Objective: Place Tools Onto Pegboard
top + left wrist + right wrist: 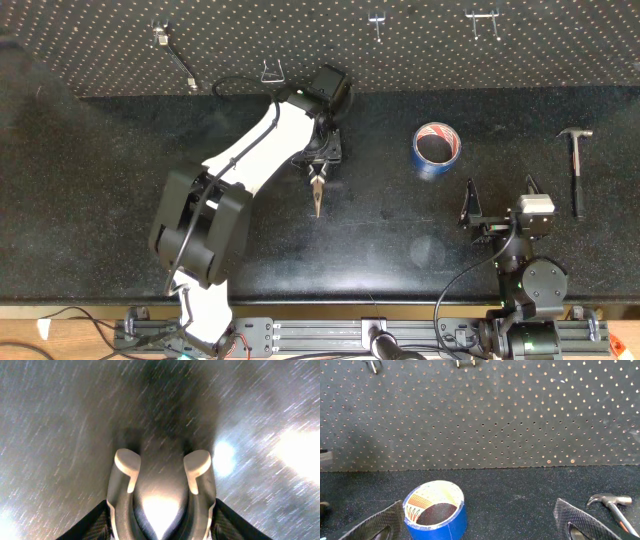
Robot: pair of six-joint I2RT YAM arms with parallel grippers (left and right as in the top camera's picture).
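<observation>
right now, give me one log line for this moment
left gripper: shut on pliers, mid-table | right gripper: open, empty | tape roll, hammer: on table, not hung

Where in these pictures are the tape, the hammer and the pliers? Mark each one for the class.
Tape (pixel 445 527): right wrist view, on the blue outer wall.
Hammer (pixel 576 175): top view, on the middle of the handle.
Pliers (pixel 317 195): top view, on the pointed nose.
</observation>
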